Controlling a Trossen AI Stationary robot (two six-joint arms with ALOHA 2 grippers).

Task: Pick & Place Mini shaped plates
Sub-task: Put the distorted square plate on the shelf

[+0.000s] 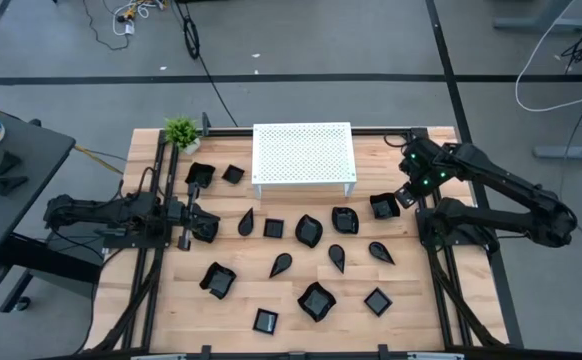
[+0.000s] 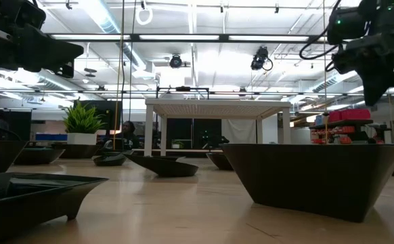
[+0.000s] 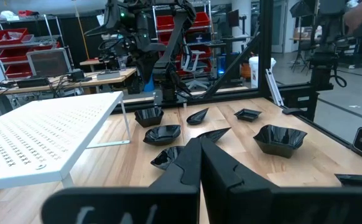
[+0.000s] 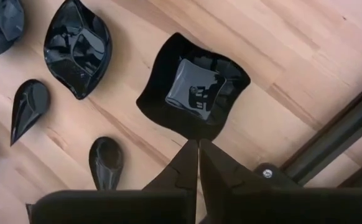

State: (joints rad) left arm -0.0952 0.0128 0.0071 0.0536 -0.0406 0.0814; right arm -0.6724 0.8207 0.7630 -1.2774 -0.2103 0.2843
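The mini shaped plates (image 1: 310, 229) lie scattered over the wooden counter (image 1: 401, 325), in front of the white perforated stand (image 1: 303, 153); a green plant (image 1: 181, 130) stands beside it. The right gripper (image 1: 408, 192) hangs over a square plate (image 4: 193, 85), jaws closed and empty. The left gripper (image 1: 207, 225) is held well above the counter, jaws closed.

the high view looks straight down from well above the desk (image 1: 171, 300), taking in its whole top and both arms. the low view sits at desk-top level, close behind a black dish (image 2: 319, 177), facing level across to the white perforated stand (image 2: 214, 108). the left wrist view looks along the desk, sharing that stand (image 3: 38, 140). the right wrist view points steeply down, close over a square dish (image 4: 193, 86).
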